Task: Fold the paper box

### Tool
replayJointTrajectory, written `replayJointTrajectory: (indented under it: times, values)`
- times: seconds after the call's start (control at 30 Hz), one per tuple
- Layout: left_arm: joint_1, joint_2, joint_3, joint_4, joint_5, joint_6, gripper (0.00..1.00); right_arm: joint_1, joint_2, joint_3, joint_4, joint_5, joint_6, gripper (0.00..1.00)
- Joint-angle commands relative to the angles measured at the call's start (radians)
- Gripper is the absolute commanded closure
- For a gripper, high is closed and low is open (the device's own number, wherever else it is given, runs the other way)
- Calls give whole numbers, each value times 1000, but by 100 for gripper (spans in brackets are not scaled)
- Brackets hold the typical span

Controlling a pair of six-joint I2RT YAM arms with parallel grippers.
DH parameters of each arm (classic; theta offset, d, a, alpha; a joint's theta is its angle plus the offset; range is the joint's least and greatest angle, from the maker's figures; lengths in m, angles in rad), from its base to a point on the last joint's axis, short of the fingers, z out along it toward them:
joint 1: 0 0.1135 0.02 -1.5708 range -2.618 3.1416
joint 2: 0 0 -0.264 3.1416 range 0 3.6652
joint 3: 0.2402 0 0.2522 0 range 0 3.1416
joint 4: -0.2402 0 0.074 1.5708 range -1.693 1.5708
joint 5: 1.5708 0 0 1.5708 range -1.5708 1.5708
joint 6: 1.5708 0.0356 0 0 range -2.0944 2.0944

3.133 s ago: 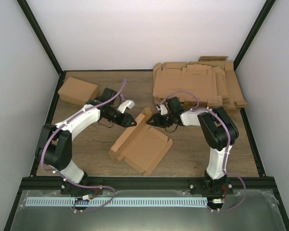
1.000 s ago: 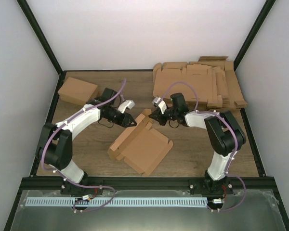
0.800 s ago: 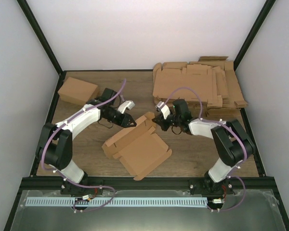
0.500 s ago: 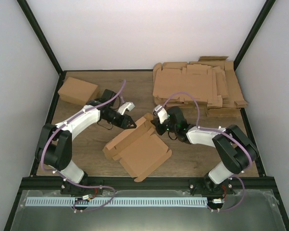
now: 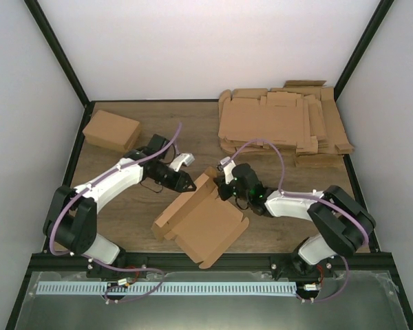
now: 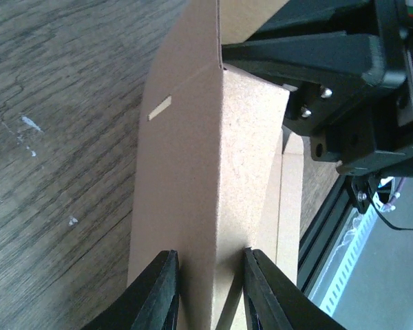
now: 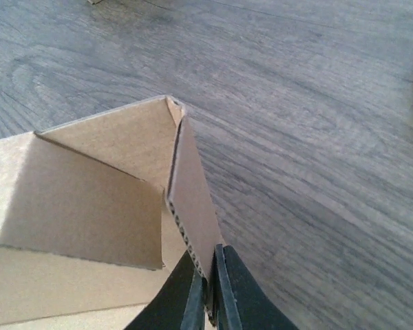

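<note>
The paper box (image 5: 201,221) lies partly folded in the middle of the table, its far wall raised. My left gripper (image 5: 188,184) is at the box's far corner; in the left wrist view its gripper (image 6: 210,282) is shut across a folded upright wall of the box (image 6: 213,172), one finger on each face. My right gripper (image 5: 220,190) is at the same far end, just right of the left one. In the right wrist view the gripper (image 7: 210,282) is shut on the thin edge of an upright side flap of the box (image 7: 189,185).
A finished brown box (image 5: 111,130) sits at the far left. A thick pile of flat cardboard blanks (image 5: 282,124) fills the far right. Black frame rails run along the table sides and the near edge (image 5: 206,258).
The right arm has risen, its gripper now shut on the flap. The box has shifted and turned a little towards the near edge. The left gripper has followed it nearer.
</note>
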Motion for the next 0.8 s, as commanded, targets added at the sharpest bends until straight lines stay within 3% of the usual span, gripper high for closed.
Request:
replayJointTrajectory:
  times: [0.0,0.33,0.6,0.77]
  values:
    - [-5,9,-20,89,-128,-36,72,62,-74,2,36,-117,64,92]
    - [-5,10,-1,82,-37,-23,69,61,-98,-86,49,-66,22,79]
    - [-25,-9,-4,68,-22,-27,70,61,-124,-98,-43,41,99,54]
    - [-50,-21,0,55,-47,-34,70,55,-126,-109,-113,118,134,52]
